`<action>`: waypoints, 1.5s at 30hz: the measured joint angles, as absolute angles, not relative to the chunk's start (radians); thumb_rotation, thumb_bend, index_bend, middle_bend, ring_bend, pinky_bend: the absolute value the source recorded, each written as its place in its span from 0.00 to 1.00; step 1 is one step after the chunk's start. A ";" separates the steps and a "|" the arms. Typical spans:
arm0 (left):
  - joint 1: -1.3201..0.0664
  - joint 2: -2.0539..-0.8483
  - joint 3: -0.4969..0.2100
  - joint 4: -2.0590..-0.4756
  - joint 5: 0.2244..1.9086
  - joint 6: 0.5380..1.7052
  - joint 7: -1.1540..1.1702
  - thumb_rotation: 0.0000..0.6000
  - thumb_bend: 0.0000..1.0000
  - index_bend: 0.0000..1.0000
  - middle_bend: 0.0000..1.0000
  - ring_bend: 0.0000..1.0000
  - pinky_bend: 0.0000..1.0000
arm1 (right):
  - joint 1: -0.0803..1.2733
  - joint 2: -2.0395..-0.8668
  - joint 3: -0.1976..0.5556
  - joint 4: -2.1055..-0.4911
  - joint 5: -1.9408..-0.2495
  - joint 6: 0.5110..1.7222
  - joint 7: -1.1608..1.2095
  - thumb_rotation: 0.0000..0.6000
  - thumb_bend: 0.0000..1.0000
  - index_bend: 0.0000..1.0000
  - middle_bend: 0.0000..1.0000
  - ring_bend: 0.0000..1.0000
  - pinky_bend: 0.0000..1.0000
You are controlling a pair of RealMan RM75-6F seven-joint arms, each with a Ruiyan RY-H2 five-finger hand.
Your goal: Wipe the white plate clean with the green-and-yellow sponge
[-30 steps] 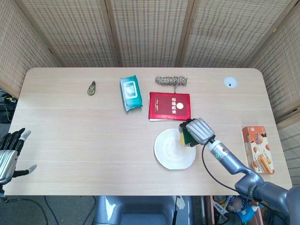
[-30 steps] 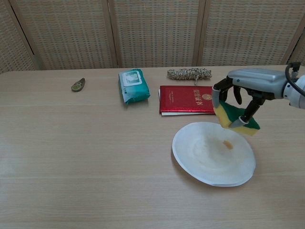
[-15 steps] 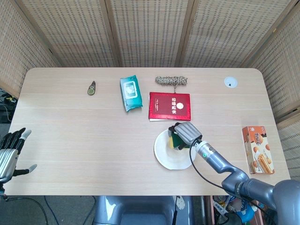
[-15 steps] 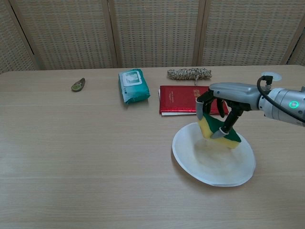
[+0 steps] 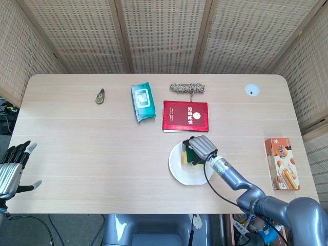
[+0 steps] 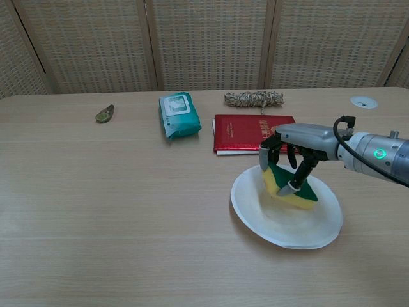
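At the counter's near left edge the left hand hovers with fingers apart, holding nothing. Toward the right, the round white plate lies just in front of a red booklet; the right hand grips the green-and-yellow sponge, pressing it onto that plate

Bright, even light; sharp focus

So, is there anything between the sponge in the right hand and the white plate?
Nothing visible is. The right hand holds the green-and-yellow sponge directly over the white plate, at or very near its surface. The red booklet lies behind the plate, out of the way.
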State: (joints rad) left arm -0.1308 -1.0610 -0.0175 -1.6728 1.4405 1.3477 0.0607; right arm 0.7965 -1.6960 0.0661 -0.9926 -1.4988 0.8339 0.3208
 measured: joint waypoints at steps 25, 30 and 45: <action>-0.130 -1.062 -0.008 -1.675 1.448 1.353 0.060 1.00 0.00 0.00 0.00 0.00 0.00 | 0.753 -1.727 0.034 -0.907 -1.513 0.881 0.508 1.00 0.22 0.48 0.55 0.36 0.52; -0.131 -1.060 -0.008 -1.675 1.450 1.352 0.056 1.00 0.00 0.00 0.00 0.00 0.00 | 0.739 -1.707 0.056 -0.939 -1.520 0.962 0.553 1.00 0.27 0.48 0.55 0.36 0.52; -0.130 -1.063 0.001 -1.679 1.468 1.360 0.063 1.00 0.00 0.00 0.00 0.00 0.00 | 0.681 -1.686 0.046 -0.936 -1.509 0.992 0.658 1.00 0.28 0.49 0.56 0.36 0.52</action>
